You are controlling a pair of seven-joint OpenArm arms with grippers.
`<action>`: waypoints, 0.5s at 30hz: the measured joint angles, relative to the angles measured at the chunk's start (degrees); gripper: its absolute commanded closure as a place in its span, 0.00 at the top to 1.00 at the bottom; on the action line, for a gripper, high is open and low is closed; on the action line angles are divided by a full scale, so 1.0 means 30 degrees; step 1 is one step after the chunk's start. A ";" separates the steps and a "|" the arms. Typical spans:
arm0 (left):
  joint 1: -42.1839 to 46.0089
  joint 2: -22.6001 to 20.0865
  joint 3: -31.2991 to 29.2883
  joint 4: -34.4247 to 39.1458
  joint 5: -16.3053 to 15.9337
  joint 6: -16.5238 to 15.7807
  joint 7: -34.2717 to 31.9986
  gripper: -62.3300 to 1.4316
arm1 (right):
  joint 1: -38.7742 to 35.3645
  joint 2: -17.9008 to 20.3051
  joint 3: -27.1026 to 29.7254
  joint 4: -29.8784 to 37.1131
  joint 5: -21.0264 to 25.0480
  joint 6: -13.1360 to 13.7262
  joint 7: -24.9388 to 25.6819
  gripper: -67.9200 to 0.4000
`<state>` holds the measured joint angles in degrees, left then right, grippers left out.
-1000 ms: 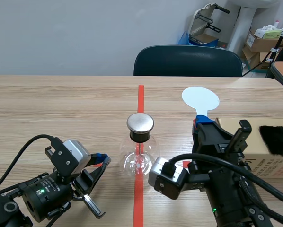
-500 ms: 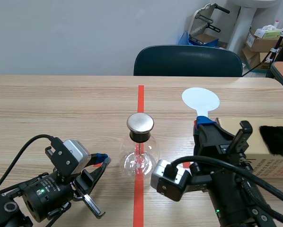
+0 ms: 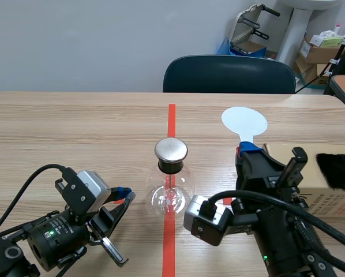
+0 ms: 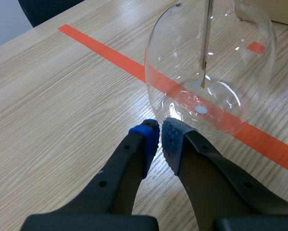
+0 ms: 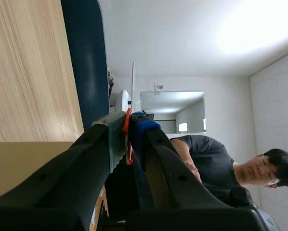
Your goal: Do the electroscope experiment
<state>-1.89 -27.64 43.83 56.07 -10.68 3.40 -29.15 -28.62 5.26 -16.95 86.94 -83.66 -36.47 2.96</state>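
On the wooden table [image 3: 74, 127], clear round glass flask with silver metal cap [image 3: 171, 187], left tool [image 3: 124, 196] closed just beside it, right tool [image 3: 246, 150] clamped on pale round paddle [image 3: 244, 121]

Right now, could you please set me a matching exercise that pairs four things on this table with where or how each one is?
Things:
1. glass flask
2. pale paddle
3. black fur
4. left claw

Places and states:
A. gripped in the right claw
B. shut on nothing, close by the flask
C. standing on the red tape line
D. lying on the cardboard box

Pairs: 1-C, 2-A, 3-D, 4-B.
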 measured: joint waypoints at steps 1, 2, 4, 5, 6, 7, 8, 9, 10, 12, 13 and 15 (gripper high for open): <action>0.0000 0.0000 0.0000 0.0000 0.0000 0.0000 0.0000 0.13 | 0.0000 0.0000 0.0000 0.0000 0.0000 0.0131 0.0000 0.02; 0.0000 0.0000 0.0000 0.0000 0.0000 0.0000 0.0000 0.13 | 0.0000 0.0000 0.0000 0.0000 0.0000 0.0189 0.0000 0.02; 0.0000 0.0000 0.0000 0.0000 0.0000 0.0000 0.0000 0.13 | 0.0000 0.0000 0.0000 0.0000 0.0000 0.0240 0.0000 0.02; 0.0000 0.0000 0.0000 0.0000 0.0000 0.0000 0.0000 0.13 | 0.0000 0.0000 0.0000 0.0000 0.0000 0.0240 0.0000 0.02; 0.0000 0.0000 0.0000 0.0000 0.0000 0.0000 0.0000 0.13 | 0.0000 0.0000 0.0000 0.0000 0.0000 0.0240 0.0015 0.02; 0.0000 0.0000 0.0000 0.0000 0.0000 0.0000 0.0000 0.13 | 0.0000 0.0000 0.0000 0.0000 0.0000 0.0240 0.0095 0.02; 0.0000 0.0000 0.0000 0.0000 0.0000 0.0000 0.0000 0.13 | 0.0000 0.0000 0.0000 0.0000 0.0000 0.0240 0.0153 0.02; 0.0000 0.0000 0.0000 0.0000 0.0000 0.0000 0.0000 0.13 | 0.0000 0.0000 0.0000 0.0000 0.0000 0.0240 0.0153 0.02; 0.0000 0.0000 0.0000 0.0000 0.0000 0.0000 0.0000 0.13 | 0.0000 0.0000 0.0000 0.0000 0.0000 0.0240 0.0197 0.02; 0.0000 0.0000 0.0000 0.0000 0.0000 0.0000 0.0000 0.13 | 0.0000 0.0000 0.0000 0.0000 0.0000 0.0240 0.0379 0.02; 0.0000 0.0000 0.0000 0.0000 0.0000 0.0000 0.0000 0.13 | 0.0000 0.0000 0.0000 0.0000 0.0000 0.0240 0.0430 0.02; 0.0000 0.0000 0.0000 0.0000 0.0000 0.0000 0.0000 0.13 | 0.0000 0.0000 0.0000 0.0000 0.0000 0.0240 0.0430 0.02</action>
<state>-1.89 -27.64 43.83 56.07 -10.68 3.40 -29.15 -28.62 5.26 -16.95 86.94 -83.66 -35.75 4.25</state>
